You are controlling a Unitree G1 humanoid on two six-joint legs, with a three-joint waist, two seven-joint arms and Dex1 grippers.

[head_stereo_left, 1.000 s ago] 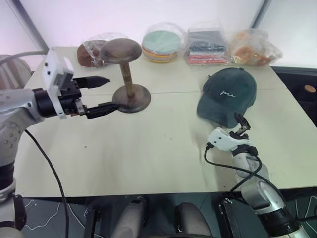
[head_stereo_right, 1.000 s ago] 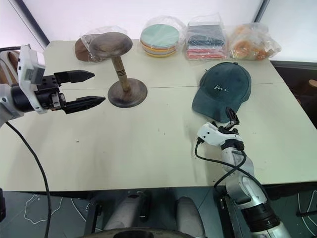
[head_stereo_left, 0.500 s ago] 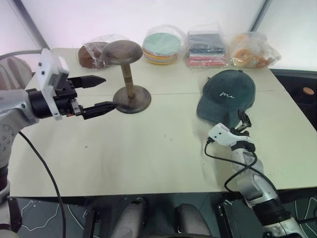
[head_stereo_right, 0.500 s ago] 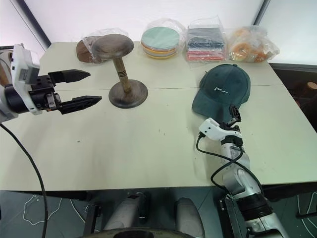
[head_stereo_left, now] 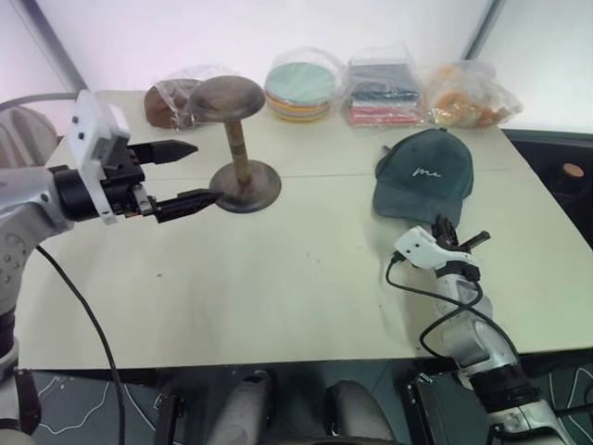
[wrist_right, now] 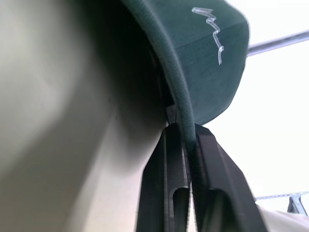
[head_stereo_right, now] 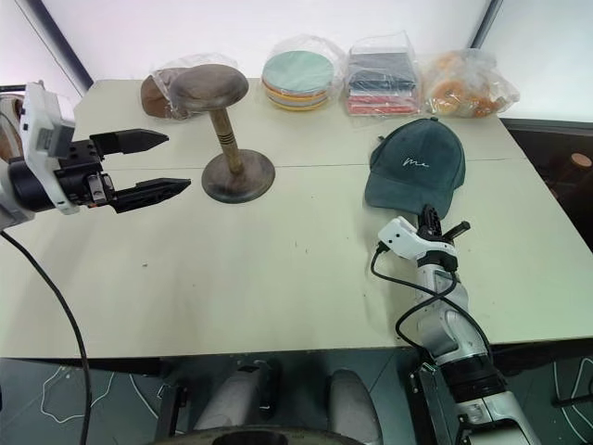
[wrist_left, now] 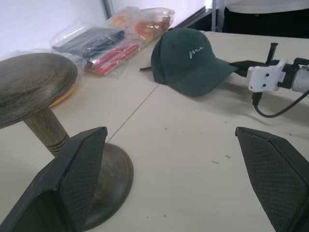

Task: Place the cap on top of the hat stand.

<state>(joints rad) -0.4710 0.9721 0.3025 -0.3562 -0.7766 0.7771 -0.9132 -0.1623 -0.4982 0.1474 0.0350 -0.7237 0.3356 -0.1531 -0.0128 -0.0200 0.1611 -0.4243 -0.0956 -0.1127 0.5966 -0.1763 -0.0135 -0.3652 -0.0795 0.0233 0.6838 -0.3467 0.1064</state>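
The dark green cap (head_stereo_left: 424, 174) lies on the table at the right, brim toward me. My right gripper (head_stereo_left: 444, 226) is at the brim's near edge; in the right wrist view its two black fingers (wrist_right: 166, 159) are shut on the brim of the cap (wrist_right: 203, 58). The brown wooden hat stand (head_stereo_left: 238, 139) stands upright at the back left with nothing on its domed top. My left gripper (head_stereo_left: 200, 172) hovers just left of the stand's base, open, with nothing between its fingers. The left wrist view shows the hat stand (wrist_left: 34, 87) and the cap (wrist_left: 190, 60) beyond it.
Along the back edge of the table (head_stereo_left: 278, 269) lie clear bags: a brown item (head_stereo_left: 170, 99), stacked round discs (head_stereo_left: 301, 85), folded cloths (head_stereo_left: 384, 91) and orange pieces (head_stereo_left: 468, 93). A black cable (head_stereo_left: 422, 297) loops off my right wrist.
My right gripper was open at the brim and has shut on it, after edging slightly forward. The left arm and the stand have stayed put; the cap has shifted and turned slightly.
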